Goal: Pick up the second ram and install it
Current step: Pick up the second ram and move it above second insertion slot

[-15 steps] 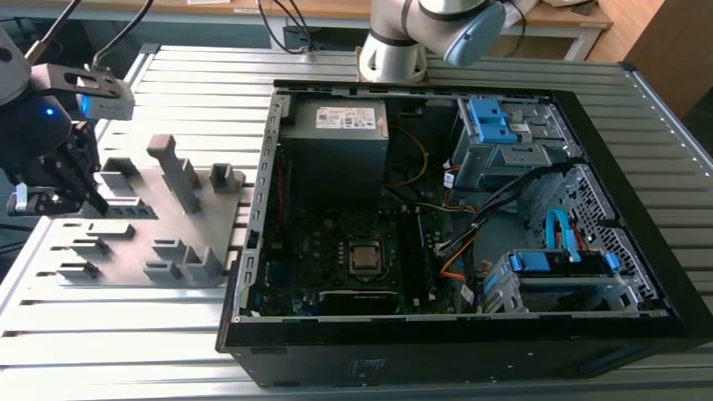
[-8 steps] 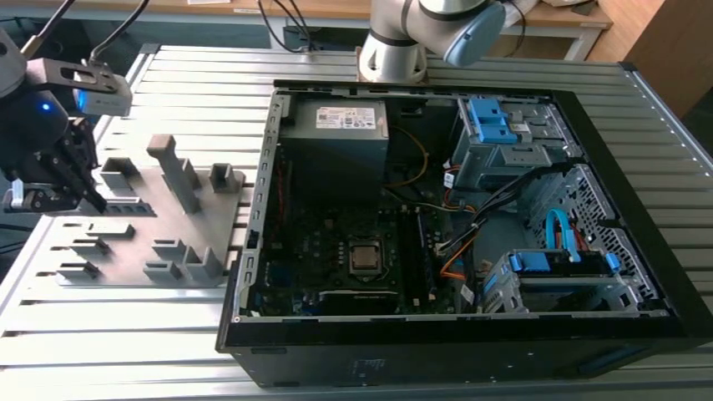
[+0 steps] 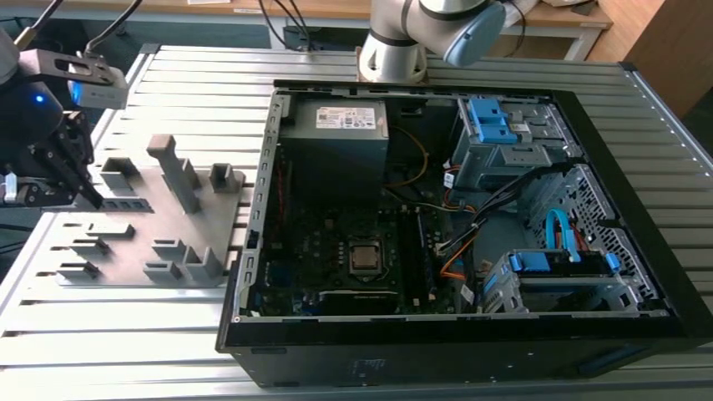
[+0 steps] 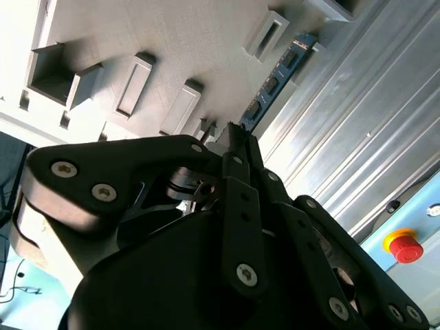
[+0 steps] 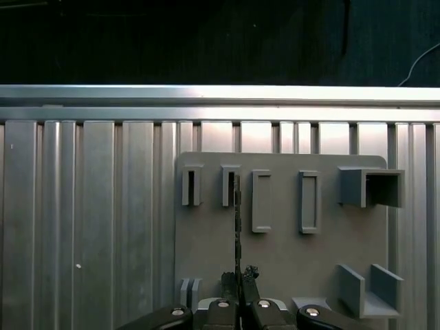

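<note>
In the first wrist view the black two-fingered tool (image 5: 239,278) has its jaws drawn together on the near end of the second ram (image 5: 238,220), a long, thin, dark memory stick seen edge-on as a narrow line. The second wrist view looks along the tool (image 4: 234,130) from behind, and the stick (image 4: 278,79) runs away from the fingertips, showing a blue-green board with black chips. Its far end reaches one of the narrow slotted blocks on the flat grey plastic holder plate (image 5: 282,261); I cannot tell whether the stick sits in a slot or is lifted clear of it. Other slotted blocks stand beside that one, and open box-shaped blocks stand further along the plate. The plate lies on the ribbed aluminium tabletop (image 5: 89,206), and a red mushroom-shaped stop button (image 4: 404,247) sits off the tabletop's edge. In the exterior view the tool (image 3: 87,194) is at the holder plate (image 3: 217,225) on that view's left, with the stick (image 3: 125,204) just beside its fingers. To that view's right, well apart from the stick, the open black computer case (image 3: 446,351) lies on its side, with a grey power-supply box (image 3: 334,125) and blue drive brackets (image 3: 490,121) inside. Beyond the case stands the arm's pale grey base (image 3: 390,50).
</note>
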`<state>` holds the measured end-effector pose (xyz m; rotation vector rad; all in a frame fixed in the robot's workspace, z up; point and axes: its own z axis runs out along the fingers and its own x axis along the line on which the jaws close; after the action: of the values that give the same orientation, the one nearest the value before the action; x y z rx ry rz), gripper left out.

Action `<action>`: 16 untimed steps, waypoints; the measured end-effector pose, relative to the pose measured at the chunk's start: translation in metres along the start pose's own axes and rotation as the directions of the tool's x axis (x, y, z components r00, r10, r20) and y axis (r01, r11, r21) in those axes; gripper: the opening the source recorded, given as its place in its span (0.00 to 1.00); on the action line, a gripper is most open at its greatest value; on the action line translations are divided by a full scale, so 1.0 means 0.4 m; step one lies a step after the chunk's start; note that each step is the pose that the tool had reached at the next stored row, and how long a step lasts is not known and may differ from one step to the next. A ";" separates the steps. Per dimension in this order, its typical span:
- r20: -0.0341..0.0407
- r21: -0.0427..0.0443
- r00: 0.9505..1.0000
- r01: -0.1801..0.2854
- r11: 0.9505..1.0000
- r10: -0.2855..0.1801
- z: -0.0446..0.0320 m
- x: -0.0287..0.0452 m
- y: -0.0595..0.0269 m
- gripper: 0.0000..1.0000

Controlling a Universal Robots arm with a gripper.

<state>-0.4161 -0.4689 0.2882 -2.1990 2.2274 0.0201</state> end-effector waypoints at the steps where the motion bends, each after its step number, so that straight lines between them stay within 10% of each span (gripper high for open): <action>1: 0.000 0.000 1.000 0.000 1.000 0.000 -0.003 0.000 0.000 0.14; 16: 0.000 0.000 1.000 0.000 1.000 0.000 -0.047 -0.001 0.000 0.14</action>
<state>-0.4160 -0.4689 0.3070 -2.1989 2.2275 0.0201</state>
